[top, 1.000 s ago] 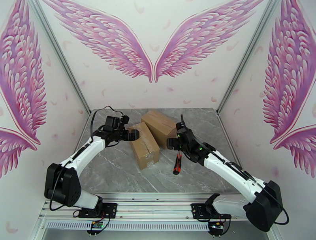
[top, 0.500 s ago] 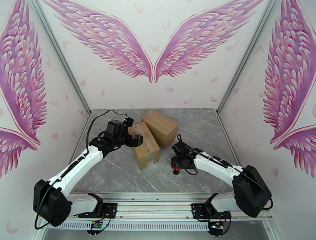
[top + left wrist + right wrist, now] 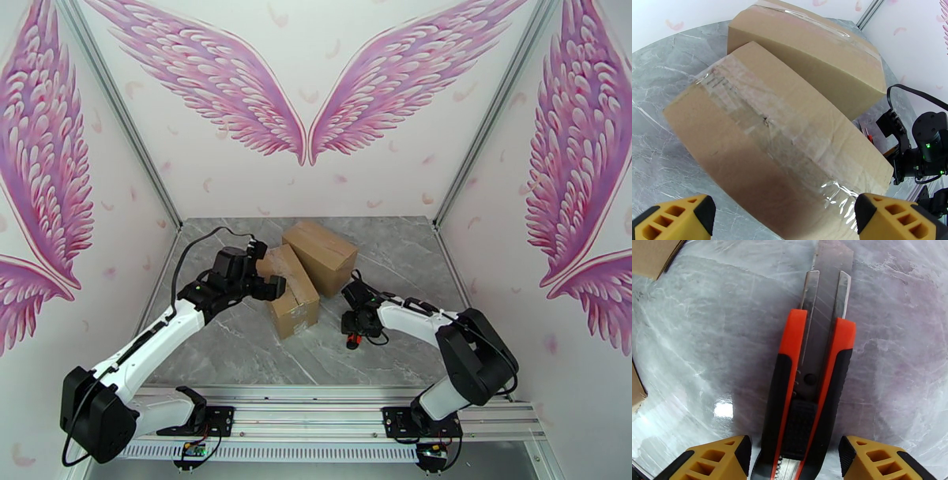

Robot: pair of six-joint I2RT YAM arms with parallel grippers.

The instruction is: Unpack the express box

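The express box (image 3: 288, 292) is lying mid-table with its taped seam running along its long axis, its far end touching a second box (image 3: 320, 253) behind it. The utility knife (image 3: 805, 398) is lying on the marble just to the box's right, so the right arm is the nearer one to it. The right gripper (image 3: 794, 455) is hanging directly over the handle, its jaws standing apart on either side without pinching yet (the blade is pointing away from the wrist, in line with the fingers). That arm is folding low, forearm reaching leftward. The left gripper (image 3: 268, 280) is hovering fully spread at the box's left edge, its arm stretching forward, holding nothing.
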